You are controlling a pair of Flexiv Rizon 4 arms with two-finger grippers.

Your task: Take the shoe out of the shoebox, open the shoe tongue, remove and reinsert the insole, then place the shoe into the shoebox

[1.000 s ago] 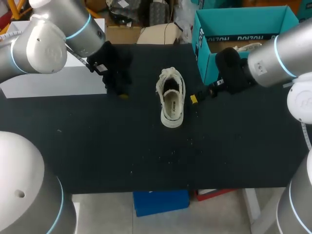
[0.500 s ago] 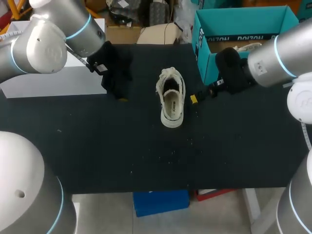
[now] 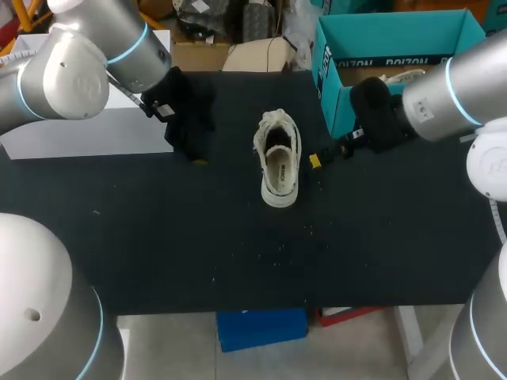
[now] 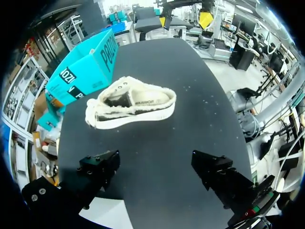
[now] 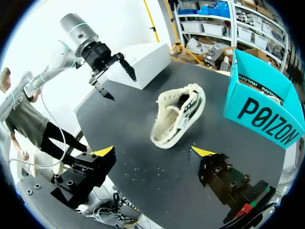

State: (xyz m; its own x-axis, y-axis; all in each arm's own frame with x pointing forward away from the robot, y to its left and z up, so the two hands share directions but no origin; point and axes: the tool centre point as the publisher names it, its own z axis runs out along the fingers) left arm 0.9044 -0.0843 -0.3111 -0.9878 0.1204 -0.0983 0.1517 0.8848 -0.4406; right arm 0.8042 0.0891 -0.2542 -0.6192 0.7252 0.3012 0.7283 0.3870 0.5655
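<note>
Left pincer [image 3: 195, 153] hangs over the far left part of the tabletop [image 3: 198, 245], fingers spread wide, nothing between them; in its own wrist view the left pincer [image 4: 157, 168] shows two dark fingers well apart, with bare tabletop below and the shoe ahead. Next, the shoe [image 3: 277, 158]: a cream low sneaker with a fuzzy lining, upright on its sole mid-tabletop, outside the box, between the two arms and touching neither. Its mouth gapes open. Whether the insole is seated flat, I can't tell. The right pincer [image 3: 325, 156] sits just beside the shoe on its right, also spread and empty; the right wrist view has the yellow tips of the right pincer [image 5: 153, 151] apart, with the shoe [image 5: 178, 114] ahead of them. Rightmost is the teal shoebox [image 3: 329, 95], open at the far right of the tabletop, near the shoe but not touching it. Something pale shows inside, unclear what. On handling, the shoe looks light. The upper is soft and would likely crush under a squeeze, while the sole is stiffer. It is best pinched at the heel collar or across the sidewall low by the sole. The tongue looks floppy, so take it at its free edge. The insole is probably thin and bendy, so nip it at the heel end. The fuzzy lining may drag on the insole when it goes back in.
</note>
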